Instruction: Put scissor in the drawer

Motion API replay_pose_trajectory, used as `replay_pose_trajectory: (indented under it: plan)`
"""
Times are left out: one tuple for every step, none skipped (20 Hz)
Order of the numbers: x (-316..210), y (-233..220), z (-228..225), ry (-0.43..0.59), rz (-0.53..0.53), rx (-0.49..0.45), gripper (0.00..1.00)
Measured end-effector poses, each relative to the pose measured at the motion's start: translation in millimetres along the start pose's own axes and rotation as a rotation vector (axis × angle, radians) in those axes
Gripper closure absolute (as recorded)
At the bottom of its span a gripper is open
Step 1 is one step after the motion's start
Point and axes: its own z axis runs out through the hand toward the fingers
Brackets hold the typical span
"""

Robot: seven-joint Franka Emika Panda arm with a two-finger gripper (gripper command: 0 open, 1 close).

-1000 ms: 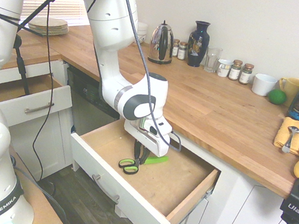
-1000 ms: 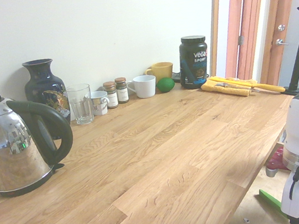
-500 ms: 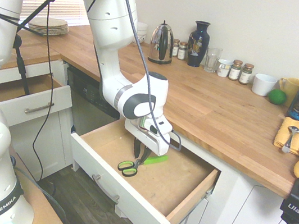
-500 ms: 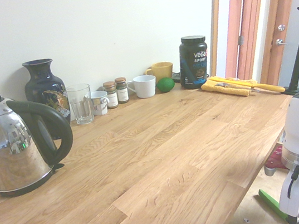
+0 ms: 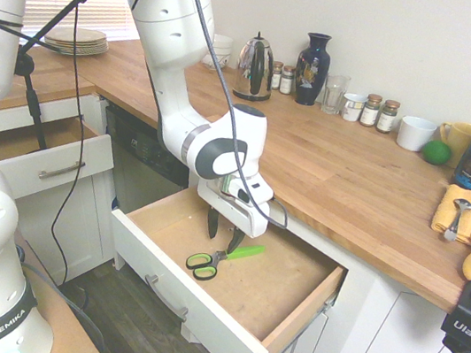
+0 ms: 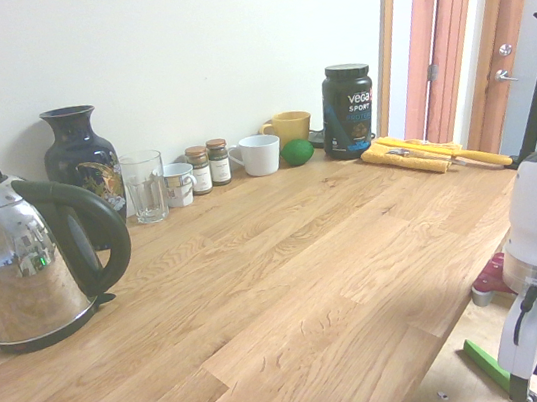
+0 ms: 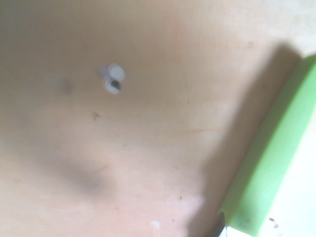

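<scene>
Inside the open drawer (image 5: 284, 323), scissors (image 5: 206, 264) lie on the bare-wood bottom, lime-green sheath toward 2 o'clock, loop handles toward 8 o'clock (first exterior view). Gripper (image 5: 223, 236) above them: jaws spread apart, nothing grasped; contact with the scissors cannot be told. Kettle (image 5: 255, 69) on the worktop (image 5: 344, 171), at 12 o'clock from the gripper; vase (image 5: 312, 70) at 1 o'clock (dark blue, glossy).

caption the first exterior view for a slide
Open gripper just above green-sheathed scissors lying in the open wide drawer below a wooden countertop.
</scene>
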Motion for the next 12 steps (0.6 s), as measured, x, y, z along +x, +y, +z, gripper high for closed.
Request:
replay_pose_trajectory:
  plan:
    - [1.8,-2.0,-13.7,0.010,0.000,0.014,0.00]
    - [3.2,-3.7,-28.1,0.019,0.000,0.027,0.00]
    - [3.7,-4.8,-41.5,0.025,-0.001,0.037,0.00]
    - [3.2,-5.0,-53.1,0.029,-0.002,0.044,0.00]
    - [2.4,-4.8,-62.8,0.031,-0.003,0.050,0.00]
    - [1.3,-4.5,-70.7,0.033,-0.004,0.055,0.00]
    - [-1.0,-3.8,-77.3,0.033,-0.006,0.059,0.00]
    - [-4.0,-3.2,-83.6,0.033,-0.008,0.063,0.00]
    - [-7.6,-2.8,-90.2,0.032,-0.011,0.065,0.00]
    - [-11.0,-3.1,-97.7,0.030,-0.014,0.068,0.00]
    - [-14.7,-3.5,-106.1,0.029,-0.016,0.071,0.00]
    - [-18.1,-3.3,-114.3,0.027,-0.015,0.073,0.00]
